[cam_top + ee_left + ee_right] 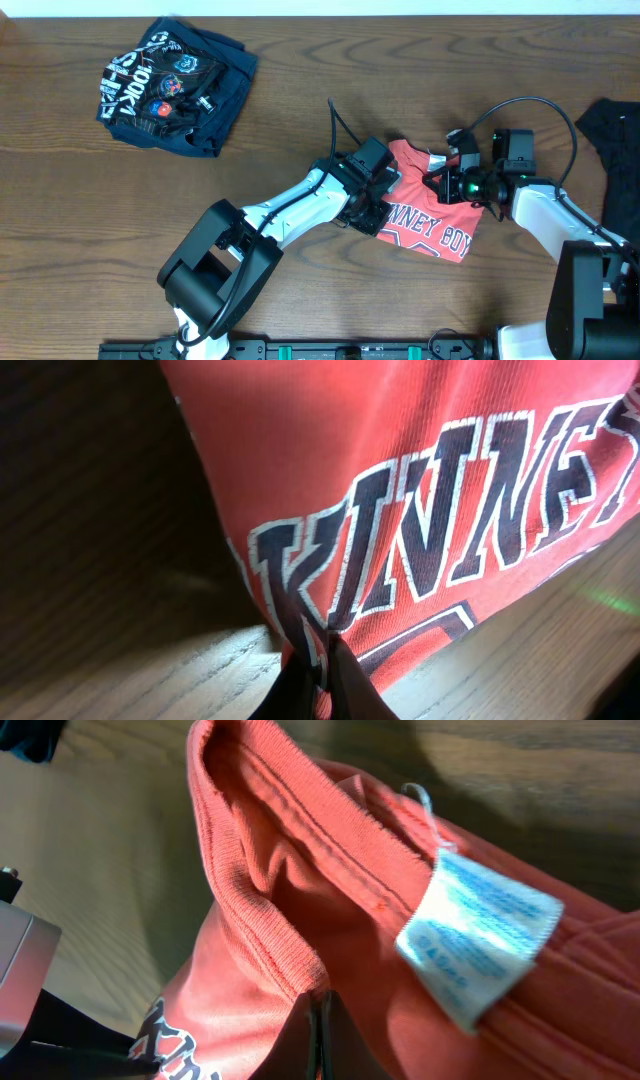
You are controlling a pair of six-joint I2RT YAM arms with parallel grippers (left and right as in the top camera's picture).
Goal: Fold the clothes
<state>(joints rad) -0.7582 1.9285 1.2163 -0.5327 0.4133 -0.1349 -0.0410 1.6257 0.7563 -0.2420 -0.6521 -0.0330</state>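
On the table [300, 120], the left gripper [325, 665] is pinching the coral-red T-shirt [432, 228] at its lettering, while the right gripper [320, 1020] is pinching its collar [255, 890] near the label [480, 945].

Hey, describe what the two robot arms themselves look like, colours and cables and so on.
The left arm and right arm have white link shells between bulky black joints. A thin black cable sticks out by the left wrist; a longer black cable loops over the right wrist, where a small green light glows.
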